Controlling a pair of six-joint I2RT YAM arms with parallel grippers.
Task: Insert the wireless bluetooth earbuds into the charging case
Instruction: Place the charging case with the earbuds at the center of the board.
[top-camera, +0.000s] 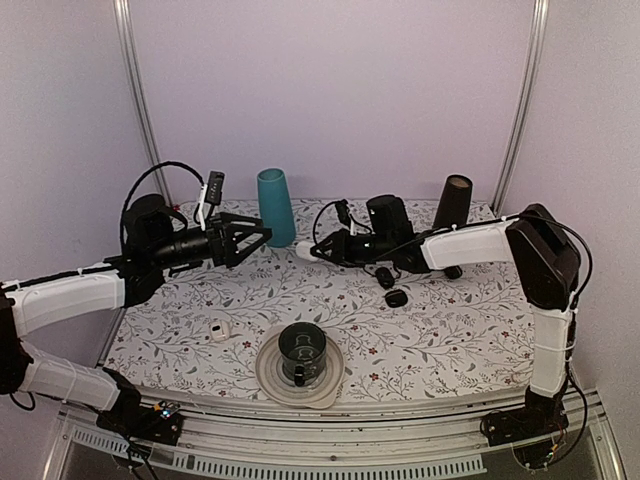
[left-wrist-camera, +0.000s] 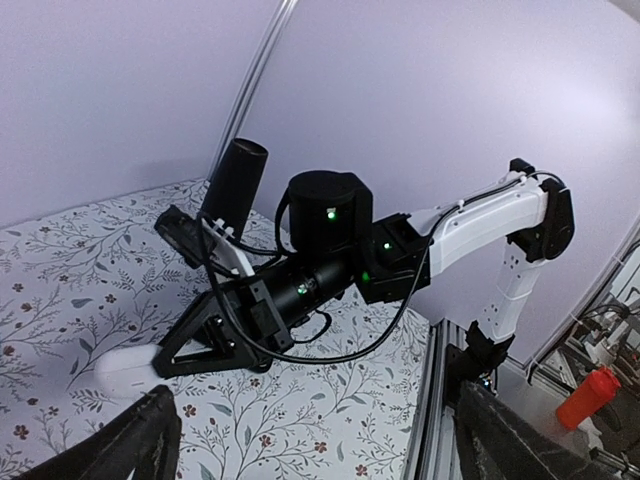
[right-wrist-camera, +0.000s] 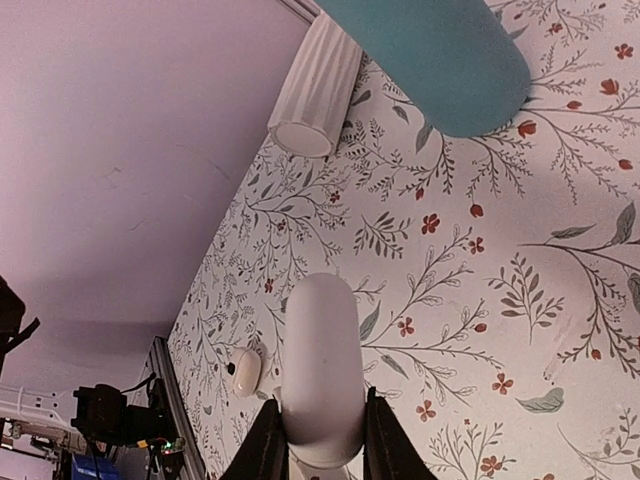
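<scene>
Glossy white, smooth, pebble-rounded: charging case (right-wrist-camera: 320, 372), clamped at its near end between the two fingers of the right gripper (top-camera: 312, 249). Held just right of the teal cup (top-camera: 276, 207), by its base, low over the floral table (top-camera: 460, 330); touching the cloth or not, cannot tell. Just left of the cup, left gripper (top-camera: 262, 236), jaws spread wide. Right of the cup, under the right arm, two black ovals (top-camera: 385, 277). Nearer than the cup, small white piece (top-camera: 220, 330) and black mug (top-camera: 302, 350) on a white plate (top-camera: 268, 375). Far right of the cup, dark cylinder (top-camera: 452, 205).
</scene>
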